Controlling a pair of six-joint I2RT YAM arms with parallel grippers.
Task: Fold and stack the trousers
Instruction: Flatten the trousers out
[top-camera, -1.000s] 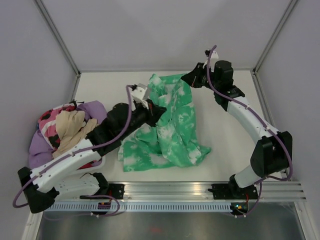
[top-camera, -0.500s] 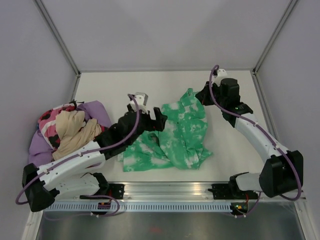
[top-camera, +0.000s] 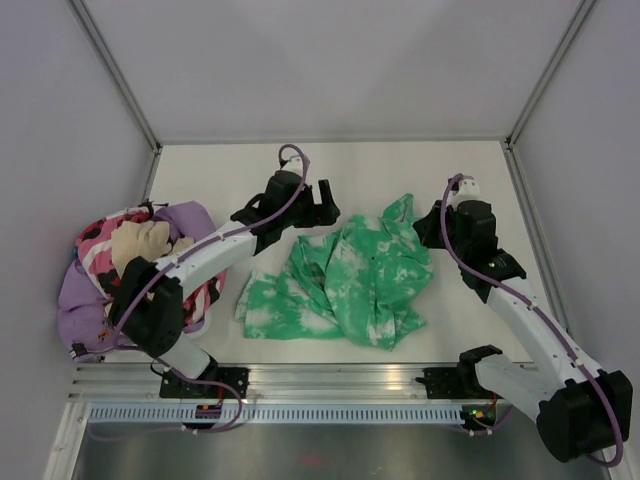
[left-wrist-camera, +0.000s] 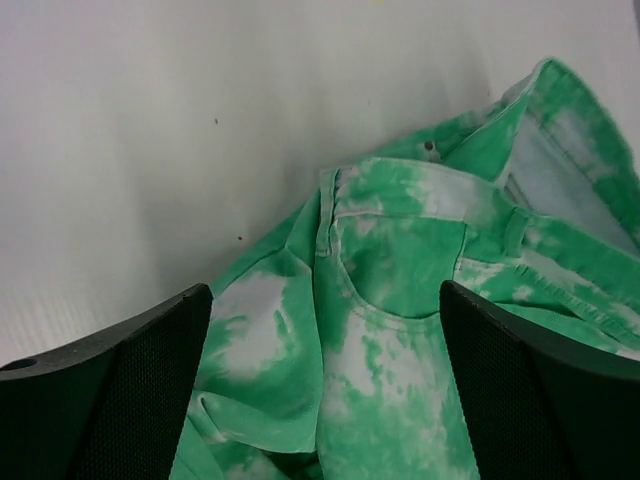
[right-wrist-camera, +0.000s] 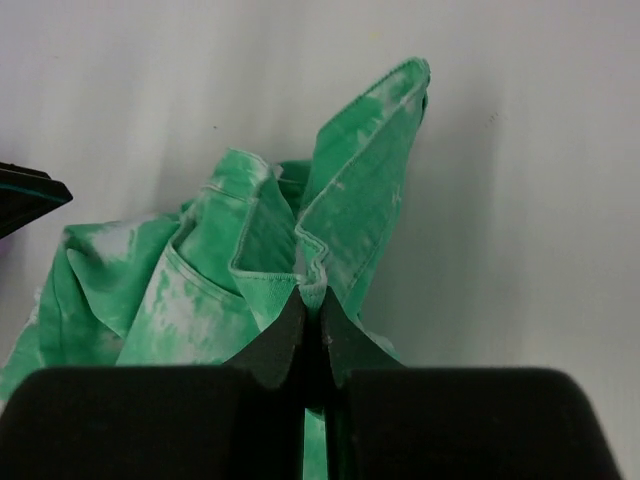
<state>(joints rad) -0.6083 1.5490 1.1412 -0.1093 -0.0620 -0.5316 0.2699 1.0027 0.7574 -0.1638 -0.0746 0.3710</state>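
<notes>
Right gripper (right-wrist-camera: 310, 300) pinches the trousers (top-camera: 350, 280) (a raised fold); left gripper (top-camera: 324, 204) spread wide above them.

pale walls (top-camera: 330, 60), white table (top-camera: 220, 165), metal rail (top-camera: 350, 378)

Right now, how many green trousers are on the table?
1: the green trousers, crumpled mid-table, edge pinched by the right gripper. The clothes pile at left may hide more.
</notes>
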